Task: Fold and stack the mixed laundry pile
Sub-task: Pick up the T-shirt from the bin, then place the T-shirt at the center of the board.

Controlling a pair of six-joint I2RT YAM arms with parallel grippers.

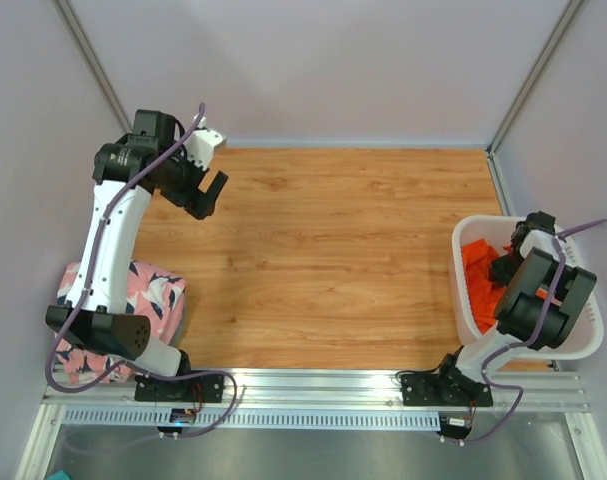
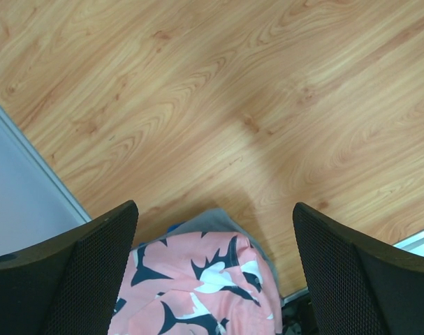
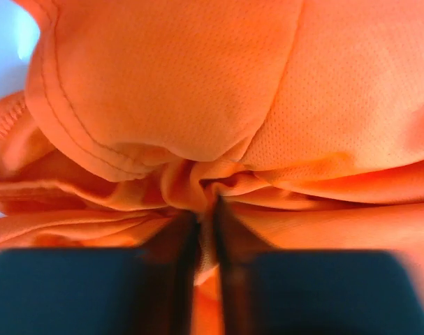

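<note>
Inside the basket (image 1: 583, 345), right gripper (image 3: 205, 209) pinches a thin orange garment (image 3: 198, 84) fold; may slip on lifting. Left gripper (image 2: 213, 209) spread.

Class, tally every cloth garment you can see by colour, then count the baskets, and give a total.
Pink patterned cloth garment: 1
Grey cloth, edge showing beneath the pink: 1
Bright orange mesh cloth garment: 1
White slotted plastic basket: 1
Total: 4
</note>
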